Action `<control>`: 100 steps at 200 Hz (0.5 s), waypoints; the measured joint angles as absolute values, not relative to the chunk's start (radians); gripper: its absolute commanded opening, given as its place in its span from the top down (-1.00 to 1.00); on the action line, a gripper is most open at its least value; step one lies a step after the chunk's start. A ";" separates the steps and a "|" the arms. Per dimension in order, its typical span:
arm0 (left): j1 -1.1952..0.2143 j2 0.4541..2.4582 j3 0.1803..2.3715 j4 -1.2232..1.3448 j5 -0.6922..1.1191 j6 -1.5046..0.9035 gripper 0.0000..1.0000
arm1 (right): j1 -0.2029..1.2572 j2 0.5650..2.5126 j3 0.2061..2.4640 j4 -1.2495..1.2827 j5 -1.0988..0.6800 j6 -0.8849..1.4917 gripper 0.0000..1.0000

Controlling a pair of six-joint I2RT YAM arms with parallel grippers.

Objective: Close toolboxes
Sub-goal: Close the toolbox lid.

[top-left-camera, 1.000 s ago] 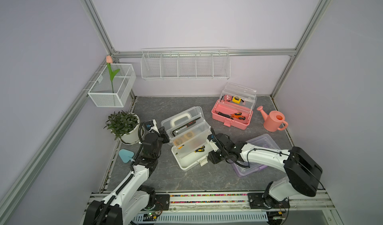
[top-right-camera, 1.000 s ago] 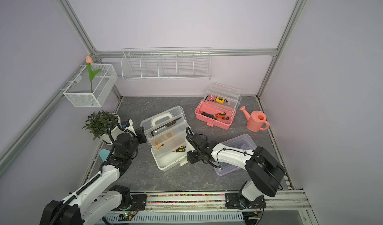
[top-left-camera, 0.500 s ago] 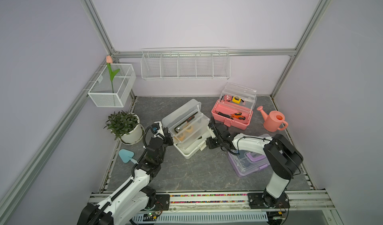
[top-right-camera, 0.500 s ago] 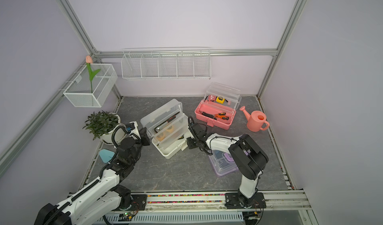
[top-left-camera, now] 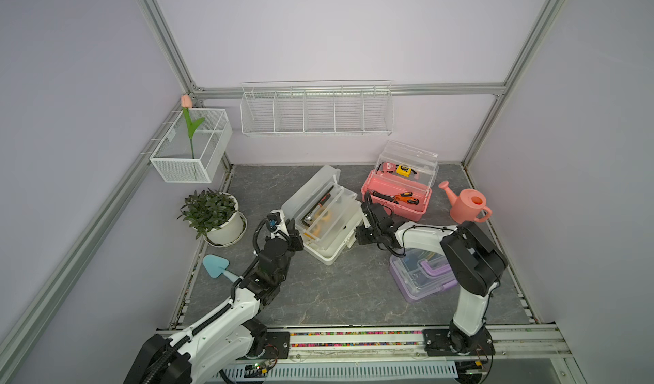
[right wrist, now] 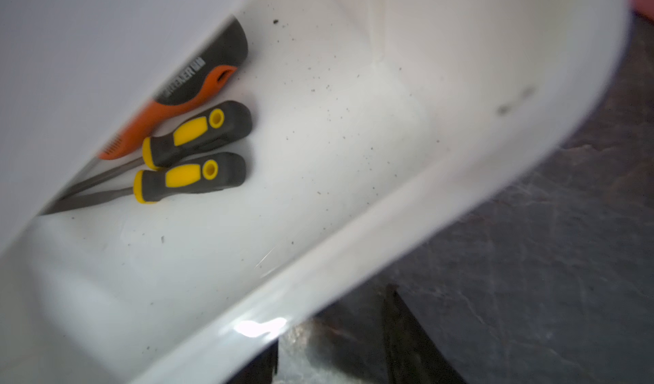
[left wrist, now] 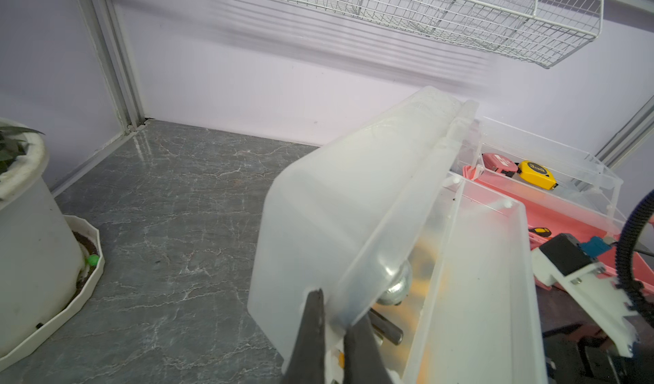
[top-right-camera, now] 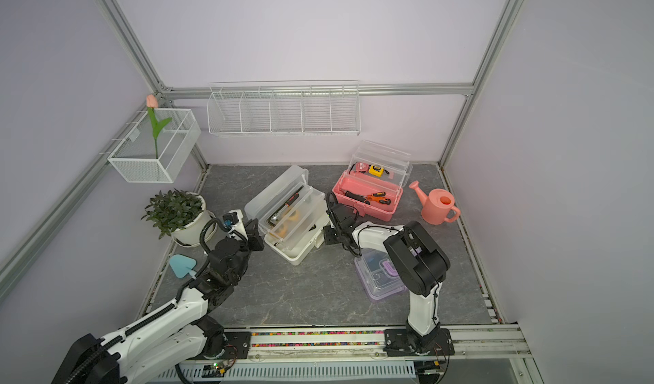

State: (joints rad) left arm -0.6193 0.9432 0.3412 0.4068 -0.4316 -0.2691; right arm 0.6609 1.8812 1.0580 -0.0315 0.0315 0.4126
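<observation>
The white toolbox (top-left-camera: pixel 327 254) (top-right-camera: pixel 293 254) sits mid-floor with its frosted lid (top-left-camera: pixel 308 193) (left wrist: pixel 354 194) tilted up over the clear tray. My left gripper (top-left-camera: pixel 295 237) (left wrist: pixel 334 329) is shut on the lid's near corner. At the box's other end my right gripper (top-left-camera: pixel 357 235) (right wrist: pixel 332 350) stands open beside the rim, with floor showing between its fingers. Screwdrivers (right wrist: pixel 191 177) lie in the white base (right wrist: pixel 336 134). The pink toolbox (top-left-camera: pixel 396 212) (top-right-camera: pixel 364 214) stands open behind. The purple toolbox (top-left-camera: pixel 417 283) (top-right-camera: pixel 378 286) lies with its lid down, partly under the right arm.
A potted plant (top-left-camera: pixel 212 212) and a blue trowel (top-left-camera: pixel 216 265) are on the left by the left arm. A pink watering can (top-left-camera: pixel 467 205) stands at the right wall. White wire baskets (top-left-camera: pixel 315 113) (top-left-camera: pixel 193 148) hang on the walls.
The white toolbox has slid toward the back and turned, and its lid has swung up from lying open. Both arms followed it; the right arm folded back over the purple toolbox.
</observation>
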 measured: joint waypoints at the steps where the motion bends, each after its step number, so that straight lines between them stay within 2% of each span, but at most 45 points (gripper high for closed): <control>1: -0.621 0.946 0.344 0.406 -0.434 -0.267 0.99 | 0.661 1.882 1.059 -0.031 0.032 0.413 -0.01; 37: -0.681 1.034 0.411 0.384 -0.466 -0.242 0.98 | 0.645 1.905 1.089 -0.032 0.053 0.412 -0.02; 66: -0.825 1.127 0.448 0.339 -0.187 -0.305 0.84 | 0.675 1.927 1.121 0.025 -0.021 0.416 -0.08; 100: -0.838 1.156 0.458 0.308 -0.068 -0.340 0.76 | 0.698 1.927 1.123 0.054 -0.073 0.416 -0.11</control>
